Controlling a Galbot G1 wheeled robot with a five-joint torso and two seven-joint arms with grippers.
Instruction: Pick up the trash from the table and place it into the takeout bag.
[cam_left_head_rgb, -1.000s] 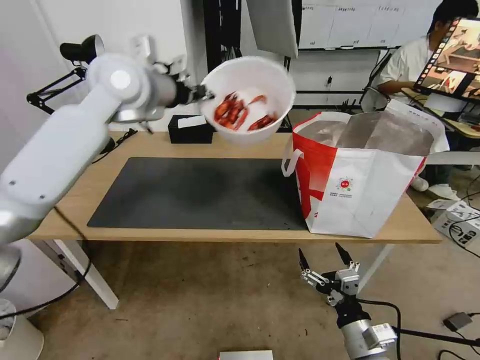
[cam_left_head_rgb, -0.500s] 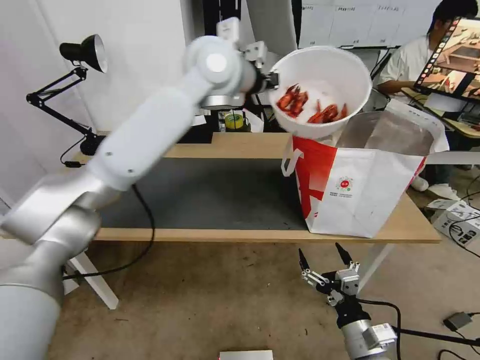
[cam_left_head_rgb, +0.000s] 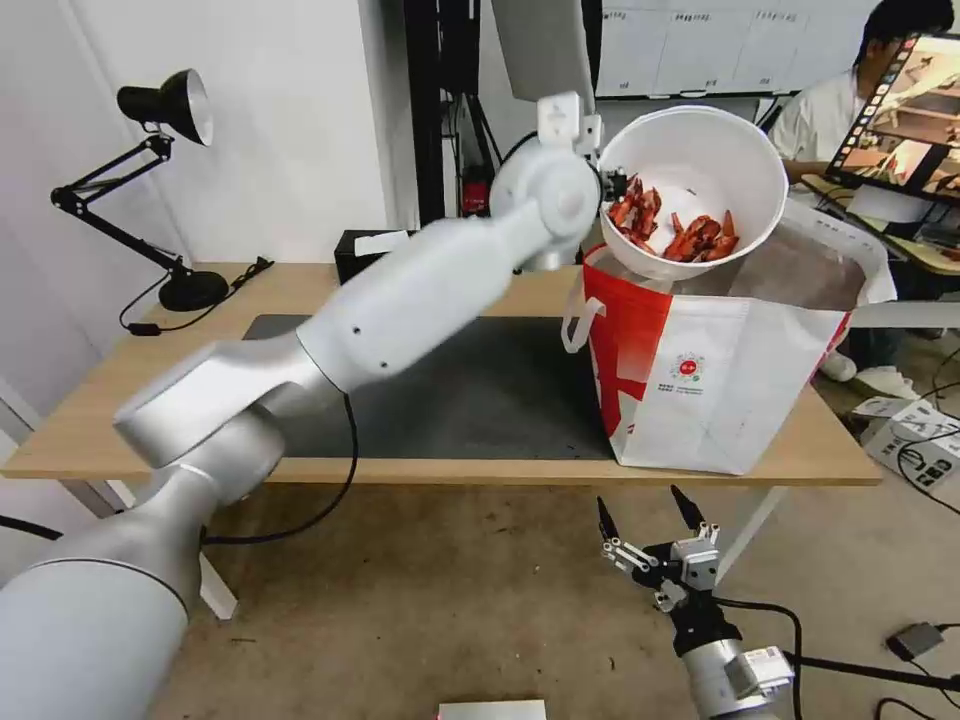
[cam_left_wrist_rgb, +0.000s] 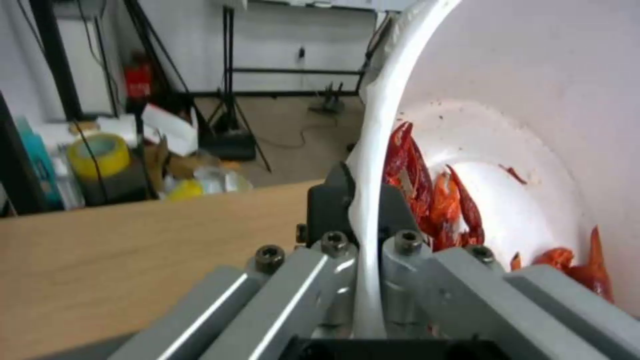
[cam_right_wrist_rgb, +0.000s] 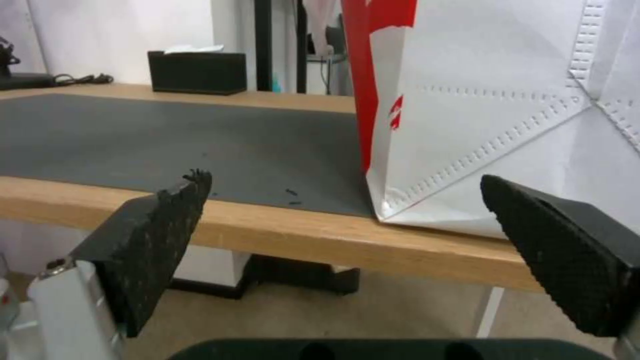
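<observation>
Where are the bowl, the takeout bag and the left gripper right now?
bowl (cam_left_head_rgb: 715, 150): head view, bare white inner wall.
takeout bag (cam_left_head_rgb: 700, 400): head view, white front panel.
left gripper (cam_left_wrist_rgb: 363, 220): left wrist view, clamped on the bowl's rim.

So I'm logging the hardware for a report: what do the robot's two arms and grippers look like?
The left arm is a thick tube of glossy white and silver segments with a black cable along it. The left gripper has grey metal links with hex bolts. The right gripper has two pointed black fingers with textured pads, on a silver wrist with a black cable.
</observation>
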